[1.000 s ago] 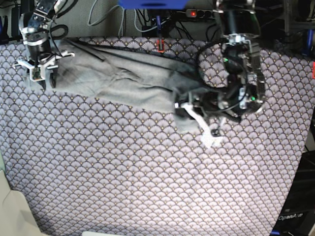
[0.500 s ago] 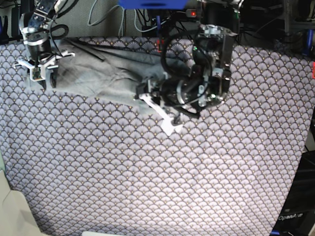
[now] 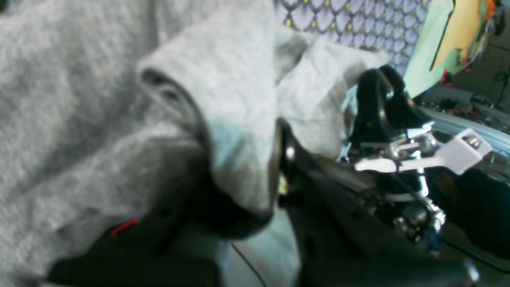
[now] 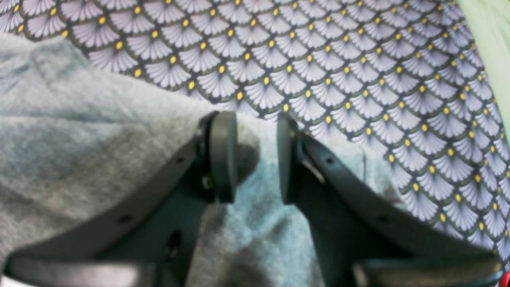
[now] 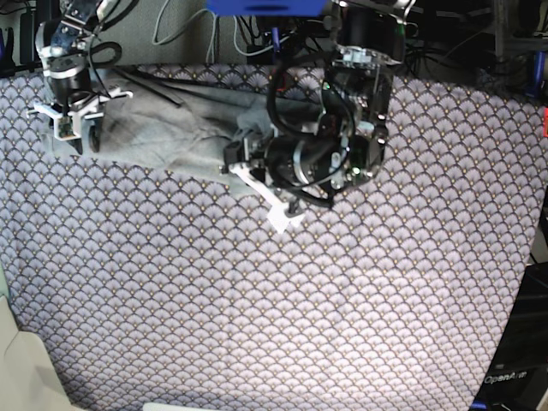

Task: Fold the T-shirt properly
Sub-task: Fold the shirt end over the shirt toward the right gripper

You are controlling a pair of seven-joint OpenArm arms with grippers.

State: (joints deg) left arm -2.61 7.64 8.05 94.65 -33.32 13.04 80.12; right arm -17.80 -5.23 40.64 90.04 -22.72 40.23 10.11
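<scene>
The T-shirt [image 5: 163, 128] lies as a long band along the patterned cloth's [image 5: 257, 325] far edge, its near-middle end pinched in the closed left gripper [image 5: 244, 163], while the right gripper [image 4: 257, 159], jaws parted and holding nothing, stands over the far-corner end.

Both arms are built of black housings with bare metal joints. The left arm [image 5: 355, 111] carries a thick black cable looping beside its forearm, small green lights on its body, and a white plastic bracket [image 5: 272, 205] sticking out near the wrist. In the left wrist view, silver screws and a white flat mount [image 3: 434, 157] sit among black parts, with a thin red mark low on the dark casing. The right arm [image 5: 64, 60] has a black cylindrical wrist and white brackets. Its gripper [image 4: 257, 155] has dark grey curved fingers [image 4: 223, 155] with flat round pads and small screw holes.
</scene>
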